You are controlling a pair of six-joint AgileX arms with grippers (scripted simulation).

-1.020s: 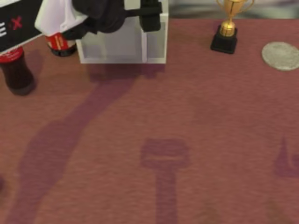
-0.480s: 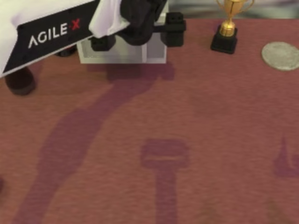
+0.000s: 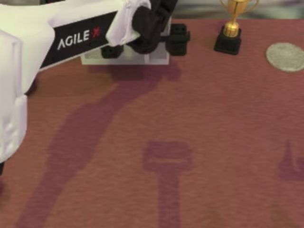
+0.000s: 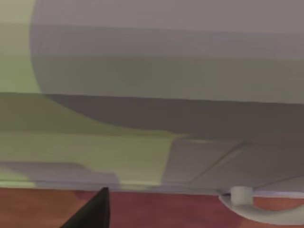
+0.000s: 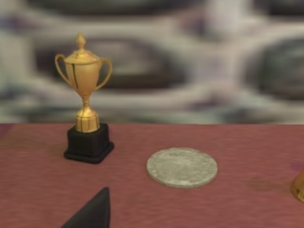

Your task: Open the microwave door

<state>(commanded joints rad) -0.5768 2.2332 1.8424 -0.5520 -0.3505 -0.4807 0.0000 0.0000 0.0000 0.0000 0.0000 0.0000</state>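
The light-grey microwave (image 3: 157, 56) stands at the table's far edge, left of centre, and my left arm covers most of it. My left gripper (image 3: 145, 43) hangs over its front edge and is open, one black finger to each side, holding nothing. The left wrist view is filled by the microwave (image 4: 199, 156) at very close range, with grey and greenish surfaces; I cannot make out how the microwave door stands. One dark fingertip (image 4: 97, 211) shows there. My right arm is outside the top view. Its wrist view shows one fingertip (image 5: 95, 211) above bare table.
A gold trophy (image 3: 231, 28) on a black base stands right of the microwave, also in the right wrist view (image 5: 85, 118). A flat silver disc (image 3: 286, 57) lies at the far right (image 5: 182, 167). The red table (image 3: 199, 142) stretches toward the near edge.
My left arm has swung right and stretched across the microwave, hiding the red-capped bottles at the far left. Its fingers now sit at the microwave's front edge, spread wide.
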